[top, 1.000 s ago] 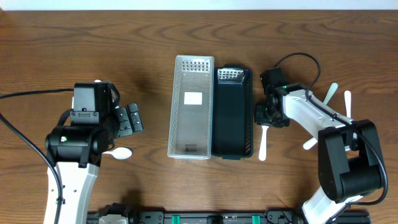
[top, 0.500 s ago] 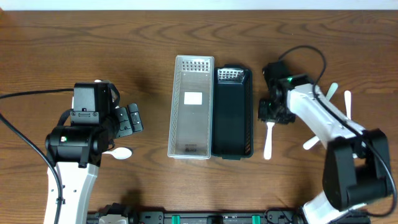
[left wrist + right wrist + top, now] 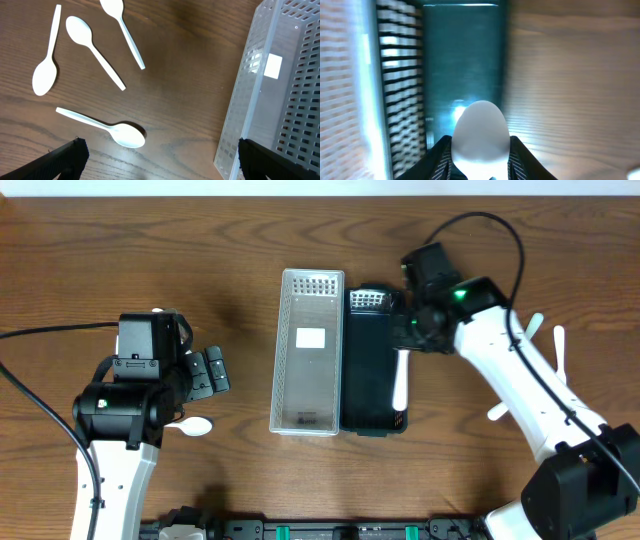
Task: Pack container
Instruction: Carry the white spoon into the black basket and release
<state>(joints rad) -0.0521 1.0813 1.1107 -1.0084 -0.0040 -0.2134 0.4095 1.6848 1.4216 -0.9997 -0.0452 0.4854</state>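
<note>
Right fingers (image 3: 441, 158), gripping the spoon (image 3: 401, 380), have swung seemingly over the black container (image 3: 368, 370).

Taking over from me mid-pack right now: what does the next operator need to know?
Right gripper: shut on a white spoon, held over the black bin near its right edge, not released.
Left gripper: open, holding nothing, above the table.
Done: nothing visibly packed; the clear bin also looks empty.
Left: four loose spoons near the left arm, white utensils near the right arm.
</note>
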